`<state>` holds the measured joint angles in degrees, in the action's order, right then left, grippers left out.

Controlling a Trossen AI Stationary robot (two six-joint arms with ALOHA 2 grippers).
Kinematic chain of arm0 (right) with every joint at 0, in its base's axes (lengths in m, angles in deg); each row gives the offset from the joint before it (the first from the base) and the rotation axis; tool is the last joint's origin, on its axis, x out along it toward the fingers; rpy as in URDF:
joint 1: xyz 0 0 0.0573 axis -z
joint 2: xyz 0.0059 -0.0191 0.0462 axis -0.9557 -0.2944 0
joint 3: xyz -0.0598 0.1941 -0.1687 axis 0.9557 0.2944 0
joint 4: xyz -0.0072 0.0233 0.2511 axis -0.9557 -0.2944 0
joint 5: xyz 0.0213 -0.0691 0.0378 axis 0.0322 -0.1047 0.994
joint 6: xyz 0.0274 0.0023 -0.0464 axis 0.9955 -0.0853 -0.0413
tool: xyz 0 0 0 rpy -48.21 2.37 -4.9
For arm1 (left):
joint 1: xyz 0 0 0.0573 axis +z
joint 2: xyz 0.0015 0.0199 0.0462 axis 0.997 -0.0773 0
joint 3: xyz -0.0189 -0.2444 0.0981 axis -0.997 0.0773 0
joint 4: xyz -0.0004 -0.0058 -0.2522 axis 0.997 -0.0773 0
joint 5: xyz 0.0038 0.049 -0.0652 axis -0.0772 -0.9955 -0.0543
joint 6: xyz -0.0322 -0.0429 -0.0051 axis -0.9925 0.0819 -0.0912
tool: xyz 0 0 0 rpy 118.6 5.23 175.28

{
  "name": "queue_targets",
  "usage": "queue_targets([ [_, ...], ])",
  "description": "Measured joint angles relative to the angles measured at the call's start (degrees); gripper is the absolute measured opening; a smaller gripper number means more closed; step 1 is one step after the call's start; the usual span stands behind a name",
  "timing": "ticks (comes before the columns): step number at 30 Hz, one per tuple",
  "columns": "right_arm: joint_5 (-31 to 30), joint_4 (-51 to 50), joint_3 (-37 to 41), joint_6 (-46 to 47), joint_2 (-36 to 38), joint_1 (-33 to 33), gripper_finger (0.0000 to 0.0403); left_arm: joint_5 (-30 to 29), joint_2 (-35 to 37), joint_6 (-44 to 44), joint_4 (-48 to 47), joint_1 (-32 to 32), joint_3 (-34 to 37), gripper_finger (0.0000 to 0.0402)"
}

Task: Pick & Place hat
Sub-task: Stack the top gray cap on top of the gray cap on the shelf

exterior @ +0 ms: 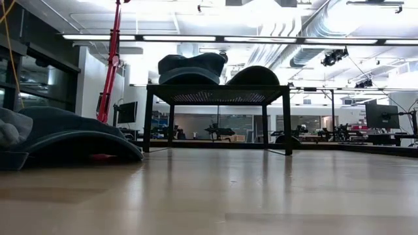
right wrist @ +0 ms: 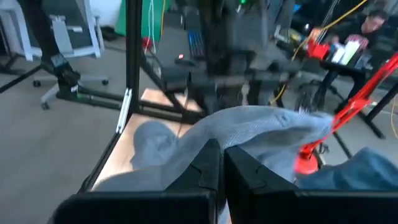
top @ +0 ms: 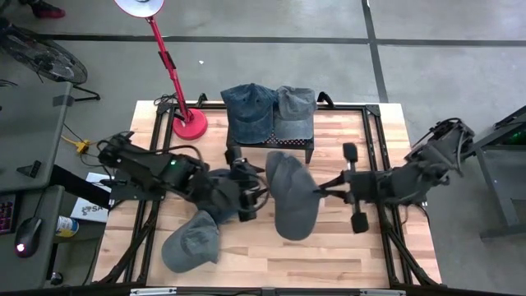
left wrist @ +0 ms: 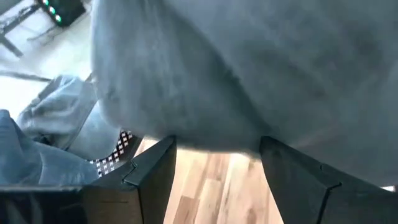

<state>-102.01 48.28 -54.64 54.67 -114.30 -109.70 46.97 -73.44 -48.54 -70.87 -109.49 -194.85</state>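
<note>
A grey hat [top: 289, 193] hangs above the middle of the table between my two grippers. My right gripper [top: 322, 191] is shut on its side toward the table's right. My left gripper [top: 246, 197] is at the hat's left side and stands open. In the left wrist view its fingers [left wrist: 152, 171] stand wide apart just below the grey cloth [left wrist: 249, 74]. A second grey hat [top: 191, 241] lies on its brim and rim at the near left of the table. The low view shows nothing of the lifted hat or of either gripper. My right gripper pinches the hat's rim [right wrist: 214, 134] between its two shut fingers, coming nearly level from the table's right. The cloth drapes over and beyond the fingertips. The hat is lifted clear of the table. My left gripper: I cannot tell whether its open fingers touch the hat's cloth.
A black mesh rack [top: 311, 150] stands at the far middle of the table with two denim hats [top: 249, 111] [top: 294, 111] on top. A red lamp's base [top: 189, 125] sits at the far left. Bare wood lies near and to the right.
</note>
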Motion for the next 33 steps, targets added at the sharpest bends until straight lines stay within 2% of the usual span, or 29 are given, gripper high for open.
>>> queue_targets([
  [11, -0.81, -2.99, 0.00, -4.21, 5.93, 0.00, 0.0000, 1.73, -0.58, -1.82, -0.23, 6.51, 0.00, 0.0227],
  [19, 4.25, -2.30, 0.00, -10.81, 9.83, 0.00, 0.0000, 18.64, -2.80, -0.53, 4.47, 12.96, 0.20, 0.0227],
  [25, 10.40, -2.15, 0.00, -14.98, 13.20, 0.00, 0.0000, 33.70, -4.08, 0.90, 13.63, 17.96, 0.04, 0.0227],
  [33, 15.29, -2.12, 0.00, -20.30, 18.17, 0.00, 0.0000, 44.71, -4.38, 0.92, 23.33, 22.58, 0.07, 0.0227],
])
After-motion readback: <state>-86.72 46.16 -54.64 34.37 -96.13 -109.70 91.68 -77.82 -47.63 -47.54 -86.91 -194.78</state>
